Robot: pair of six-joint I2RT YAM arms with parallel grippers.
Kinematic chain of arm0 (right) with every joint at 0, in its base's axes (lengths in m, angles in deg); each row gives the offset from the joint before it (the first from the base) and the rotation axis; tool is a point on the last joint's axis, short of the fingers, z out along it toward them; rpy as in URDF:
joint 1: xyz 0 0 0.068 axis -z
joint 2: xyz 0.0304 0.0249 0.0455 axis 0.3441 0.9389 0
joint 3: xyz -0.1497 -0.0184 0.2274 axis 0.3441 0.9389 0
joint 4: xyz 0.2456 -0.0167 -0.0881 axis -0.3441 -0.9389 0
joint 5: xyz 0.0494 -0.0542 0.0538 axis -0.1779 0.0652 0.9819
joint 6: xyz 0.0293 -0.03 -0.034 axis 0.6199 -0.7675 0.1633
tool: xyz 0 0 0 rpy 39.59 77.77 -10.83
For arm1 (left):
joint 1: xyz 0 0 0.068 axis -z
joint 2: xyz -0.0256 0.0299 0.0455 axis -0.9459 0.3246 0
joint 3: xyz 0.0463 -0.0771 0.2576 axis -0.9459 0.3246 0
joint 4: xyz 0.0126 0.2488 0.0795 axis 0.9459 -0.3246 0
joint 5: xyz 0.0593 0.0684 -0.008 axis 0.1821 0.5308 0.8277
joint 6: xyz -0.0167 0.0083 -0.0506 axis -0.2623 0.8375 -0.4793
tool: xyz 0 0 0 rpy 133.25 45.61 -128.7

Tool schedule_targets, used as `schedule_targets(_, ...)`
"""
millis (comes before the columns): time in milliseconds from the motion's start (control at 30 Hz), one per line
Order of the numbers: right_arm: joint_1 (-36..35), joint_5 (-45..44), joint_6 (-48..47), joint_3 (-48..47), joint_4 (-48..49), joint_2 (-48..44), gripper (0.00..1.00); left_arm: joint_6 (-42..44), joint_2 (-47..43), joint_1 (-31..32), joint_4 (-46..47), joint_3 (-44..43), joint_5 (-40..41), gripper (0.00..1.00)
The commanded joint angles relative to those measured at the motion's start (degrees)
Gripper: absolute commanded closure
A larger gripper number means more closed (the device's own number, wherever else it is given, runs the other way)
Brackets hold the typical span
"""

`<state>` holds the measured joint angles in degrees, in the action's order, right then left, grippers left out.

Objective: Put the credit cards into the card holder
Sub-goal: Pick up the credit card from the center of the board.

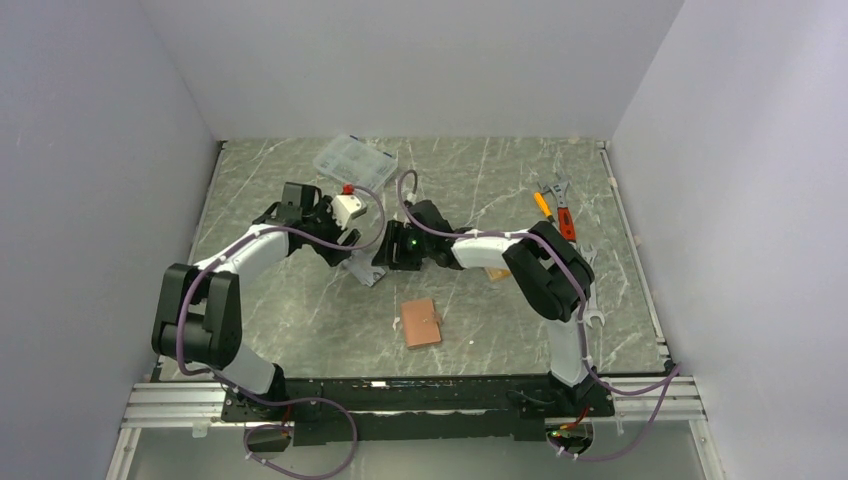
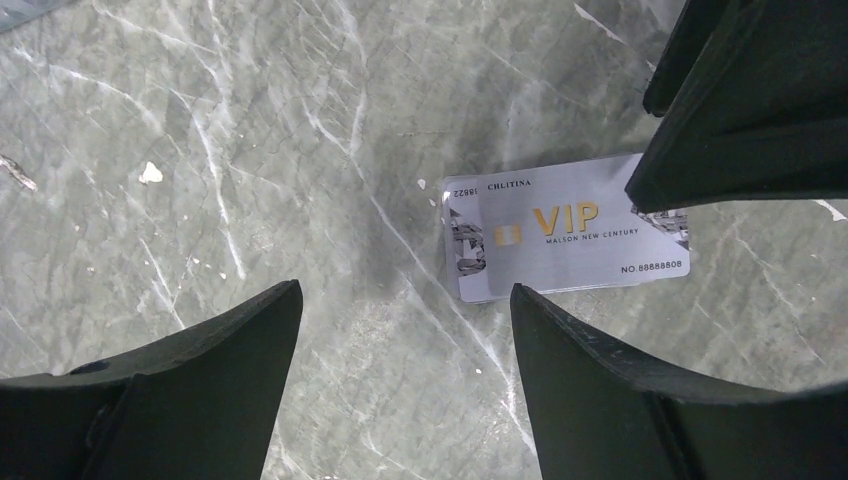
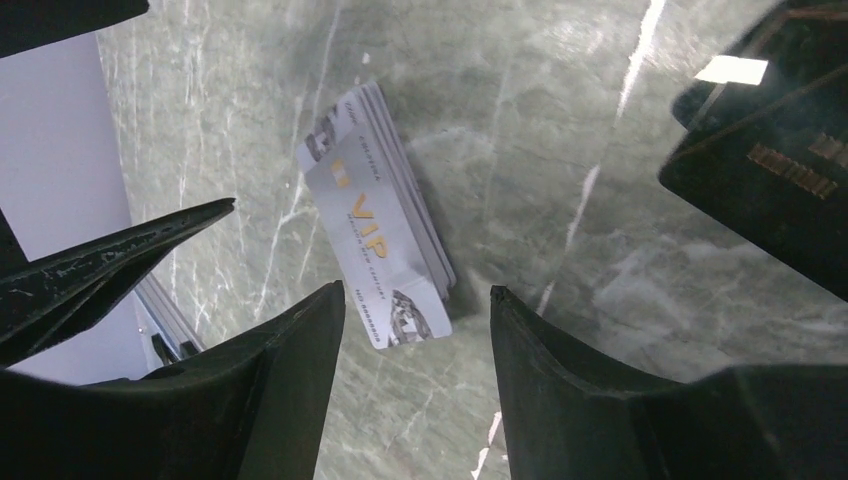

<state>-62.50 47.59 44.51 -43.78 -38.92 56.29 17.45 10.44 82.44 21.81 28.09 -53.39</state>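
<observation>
Both grippers hang over the credit cards (image 2: 565, 228), a small silver-faced stack lying flat on the marble table (image 1: 300, 310). The right gripper (image 3: 414, 300), jaws partly apart and empty, straddles the stack's near end. The left gripper (image 2: 405, 290), jaws wide and empty, hovers with the stack just beyond its right fingertip. The card holder (image 1: 421, 322) lies well behind both tools, nearer the arm bases. A clean pickup likely calls for squaring the right fingers on the stack's long edges and pinching low, so no card slides away.
</observation>
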Motion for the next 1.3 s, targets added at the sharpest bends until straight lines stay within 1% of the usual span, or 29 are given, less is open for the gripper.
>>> schedule_targets(0,0.5,1.6,4.7,3.2,6.4,-0.2,0.43,2.0,0.6,1.2,3.1,0.7,0.7,0.19)
schedule_targets(100,0.6,2.4,6.5,4.7,8.5,0.4,0.46,2.7,0.8,2.1,4.2,1.6,0.6,0.18)
schedule_targets(333,0.7,3.4,8.8,6.7,10.4,0.9,0.50,4.0,2.2,4.6,6.2,2.3,4.3,0.18)
schedule_targets(500,0.7,4.6,13.0,10.3,15.9,1.3,0.52,4.1,3.4,6.2,8.2,3.0,7.0,0.19)
schedule_targets(800,0.8,6.1,17.0,14.5,22.0,1.6,0.53,5.6,3.9,9.2,11.2,4.5,11.7,0.18)
schedule_targets(900,0.9,6.9,18.6,15.1,24.3,1.8,0.53,5.8,3.4,9.9,12.3,5.7,11.8,0.18)
schedule_targets(1167,1.6,9.5,24.5,17.6,34.3,4.0,0.53,5.1,3.5,10.6,11.0,5.8,11.2,0.19)
schedule_targets(1267,1.7,10.1,25.7,17.9,35.9,4.7,0.54,4.4,3.0,11.0,9.9,5.8,10.3,0.19)
